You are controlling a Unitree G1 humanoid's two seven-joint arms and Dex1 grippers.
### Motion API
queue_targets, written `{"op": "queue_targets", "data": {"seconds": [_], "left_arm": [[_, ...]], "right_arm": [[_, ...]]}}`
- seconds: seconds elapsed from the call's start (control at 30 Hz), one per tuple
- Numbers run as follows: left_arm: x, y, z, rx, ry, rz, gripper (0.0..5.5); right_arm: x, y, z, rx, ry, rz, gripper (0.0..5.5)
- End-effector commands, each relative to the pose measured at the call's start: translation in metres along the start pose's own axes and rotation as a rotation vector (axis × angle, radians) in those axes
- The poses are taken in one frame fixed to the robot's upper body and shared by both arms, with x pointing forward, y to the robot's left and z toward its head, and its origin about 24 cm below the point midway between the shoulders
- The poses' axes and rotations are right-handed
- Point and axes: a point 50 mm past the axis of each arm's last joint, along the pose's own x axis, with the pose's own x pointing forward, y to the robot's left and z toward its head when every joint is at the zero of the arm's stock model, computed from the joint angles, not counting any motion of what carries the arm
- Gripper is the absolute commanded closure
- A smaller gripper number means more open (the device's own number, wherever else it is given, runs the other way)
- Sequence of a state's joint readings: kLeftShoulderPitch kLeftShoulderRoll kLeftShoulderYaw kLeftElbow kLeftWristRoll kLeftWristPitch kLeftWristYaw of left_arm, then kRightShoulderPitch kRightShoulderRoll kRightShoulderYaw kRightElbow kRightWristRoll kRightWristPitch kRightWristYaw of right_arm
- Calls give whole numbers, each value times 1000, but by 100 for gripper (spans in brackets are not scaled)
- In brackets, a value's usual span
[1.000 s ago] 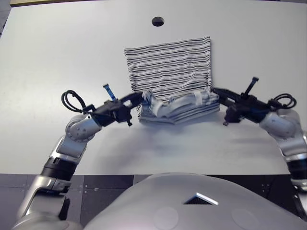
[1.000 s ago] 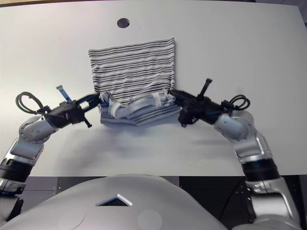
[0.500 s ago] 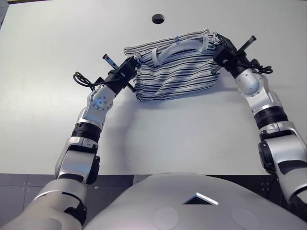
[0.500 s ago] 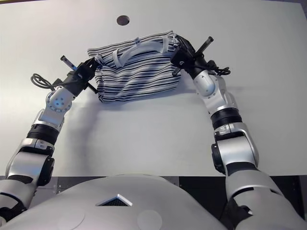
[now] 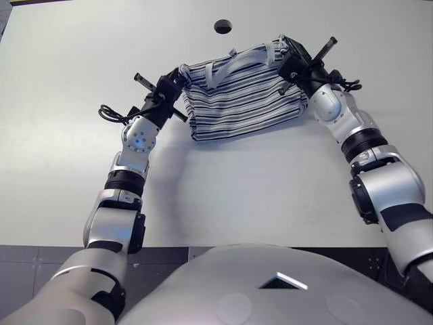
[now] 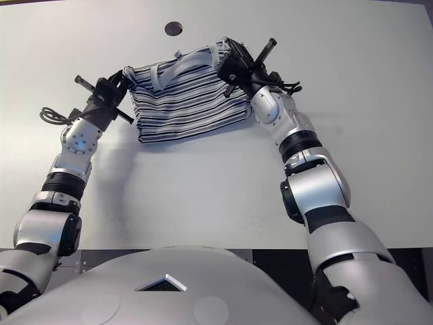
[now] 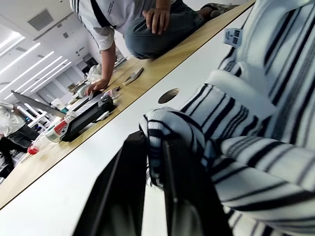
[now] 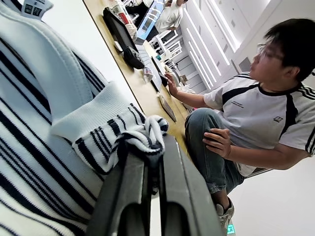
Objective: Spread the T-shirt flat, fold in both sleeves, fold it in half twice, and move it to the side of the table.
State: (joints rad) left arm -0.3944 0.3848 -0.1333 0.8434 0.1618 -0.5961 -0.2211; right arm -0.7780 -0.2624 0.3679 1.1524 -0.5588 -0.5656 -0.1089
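The striped T-shirt (image 5: 240, 101) lies folded toward 12 o'clock on the counter (image 5: 237, 196), just short of a dark hole (image 5: 222, 26). Its upper layer is bunched and lifted along the far edge. The left pincer (image 5: 177, 78) is clamped on fabric at the shirt's 10 o'clock corner, and the right pincer (image 5: 285, 57) pinches the 2 o'clock corner. This looks like a halving fold. To finish it well, draw both corners apart until taut, lower them level onto the far edge, and let go together.
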Motion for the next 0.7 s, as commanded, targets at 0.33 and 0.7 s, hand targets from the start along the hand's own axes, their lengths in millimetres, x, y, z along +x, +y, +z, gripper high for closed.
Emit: {"op": "queue_targets", "data": {"seconds": [0.33, 0.7], "left_arm": [[23, -4, -10, -72, 145, 37, 294], [41, 16, -8, -195, 253, 166, 209]], "right_arm": [[7, -3, -12, -11, 168, 32, 300], [-17, 3, -9, -50, -56, 115, 204]]}}
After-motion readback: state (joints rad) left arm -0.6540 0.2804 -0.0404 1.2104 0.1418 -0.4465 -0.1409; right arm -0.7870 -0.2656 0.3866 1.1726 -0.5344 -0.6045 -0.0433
